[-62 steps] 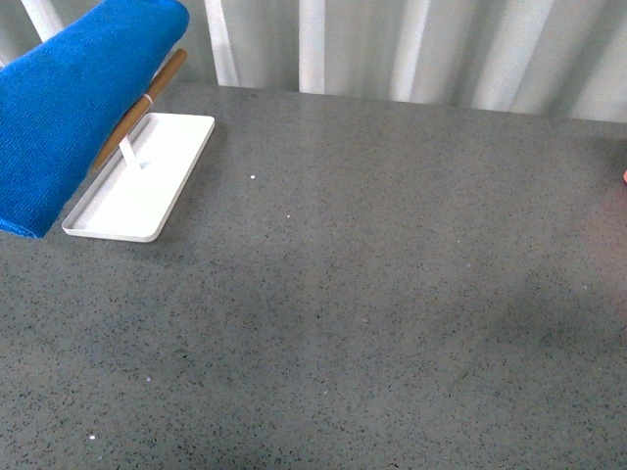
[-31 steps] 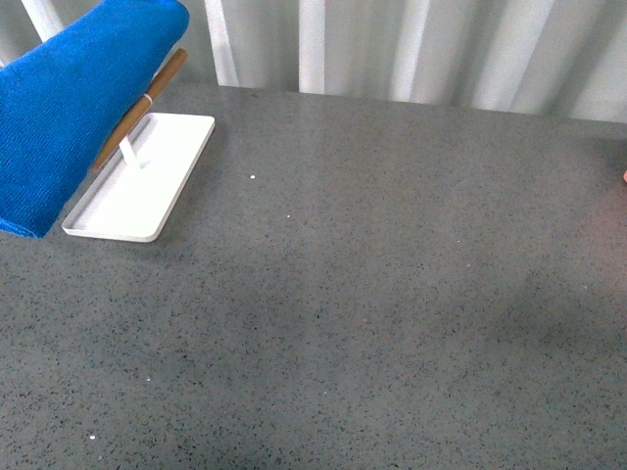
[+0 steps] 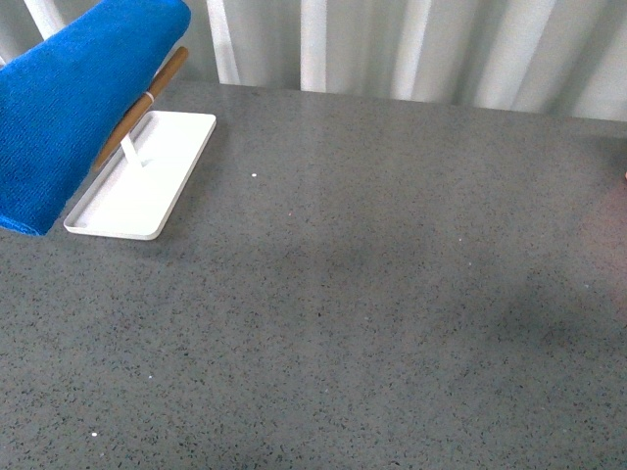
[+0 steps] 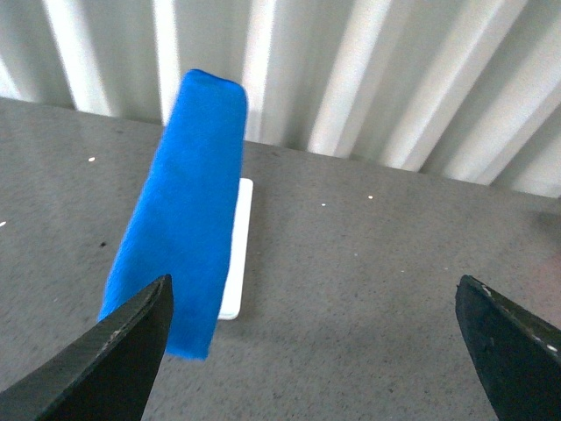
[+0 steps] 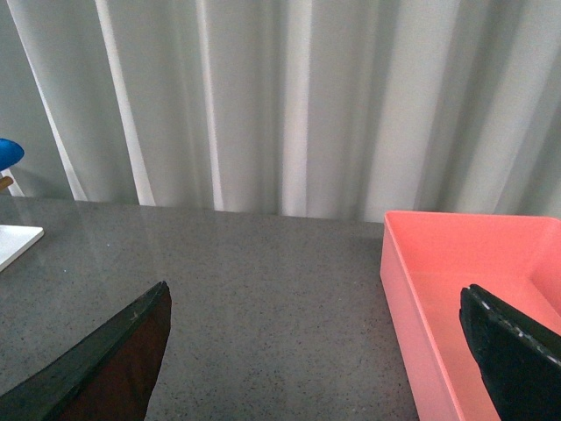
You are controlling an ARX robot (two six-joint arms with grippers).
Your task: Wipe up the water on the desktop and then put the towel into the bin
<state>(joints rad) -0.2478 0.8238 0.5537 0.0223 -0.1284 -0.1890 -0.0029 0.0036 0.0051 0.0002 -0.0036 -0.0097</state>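
Observation:
The bright blue towel (image 3: pixel 73 108) hangs folded over a wooden rod (image 3: pixel 142 106) that stands on a white tray (image 3: pixel 147 191) at the desktop's (image 3: pixel 372 294) back left. In the left wrist view the towel (image 4: pixel 184 210) is ahead of my left gripper (image 4: pixel 313 289), on the side of one fingertip; the gripper is open and holds nothing. My right gripper (image 5: pixel 316 298) is also open and empty, over bare desktop (image 5: pixel 245 289) beside the pink bin (image 5: pixel 473 281). I cannot make out any water on the desktop. Neither arm shows in the front view.
A wall of pale vertical ribs (image 3: pixel 411 49) runs behind the table's far edge. A few tiny white specks (image 3: pixel 254 176) dot the grey surface. A sliver of the pink bin (image 3: pixel 624 176) shows at the right edge of the front view.

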